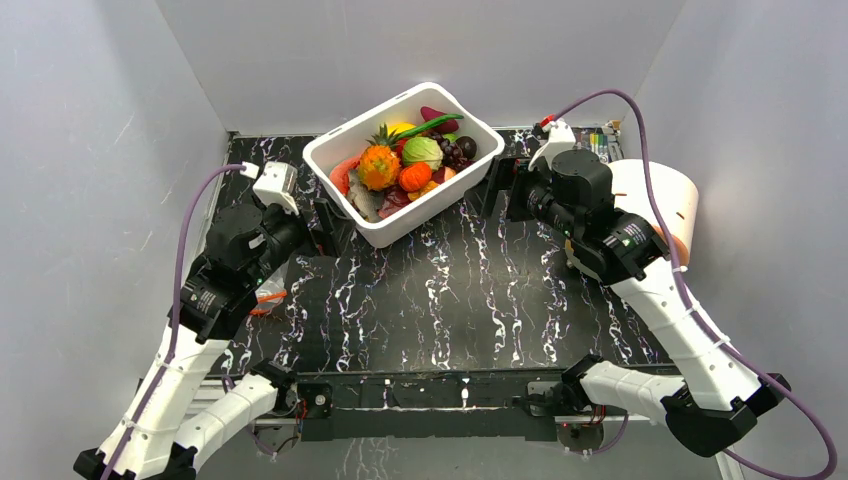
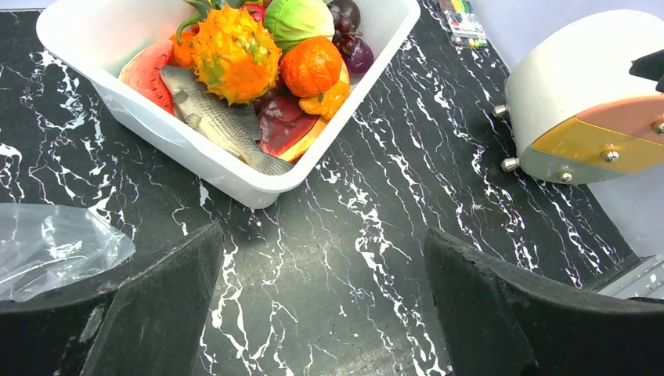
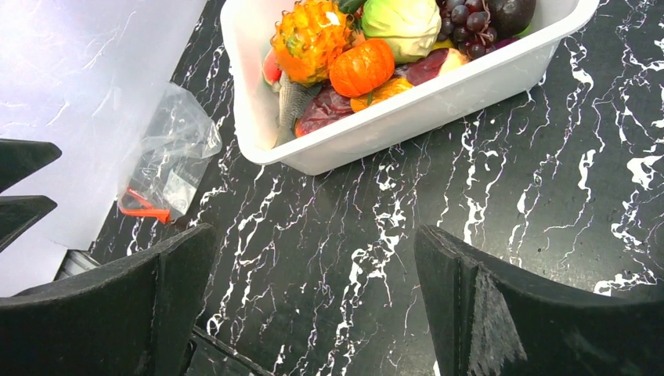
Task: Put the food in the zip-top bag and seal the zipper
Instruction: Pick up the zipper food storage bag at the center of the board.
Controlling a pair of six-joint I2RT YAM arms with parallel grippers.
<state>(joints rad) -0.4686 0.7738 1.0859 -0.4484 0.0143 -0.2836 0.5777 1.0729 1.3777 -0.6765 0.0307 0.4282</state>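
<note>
The food lies in a white tub [image 1: 345,150] at the back centre: a spiky orange pineapple [image 1: 378,165], an orange round fruit [image 1: 415,176], purple grapes [image 1: 455,153], a green cabbage [image 1: 422,150] and a grey fish [image 2: 219,117]. The clear zip-top bag [image 3: 168,157] lies flat left of the tub, its red-orange zipper [image 3: 145,207] toward the near side. In the top view it is mostly hidden under my left arm [image 1: 268,296]. My left gripper [image 1: 322,240] is open and empty beside the tub's left end. My right gripper [image 1: 503,190] is open and empty by the tub's right end.
A white round appliance with an orange and gold panel [image 1: 660,200] stands at the right, behind my right arm. A pack of markers [image 1: 600,140] lies at the back right. Grey walls close in on the left, the back and the right.
</note>
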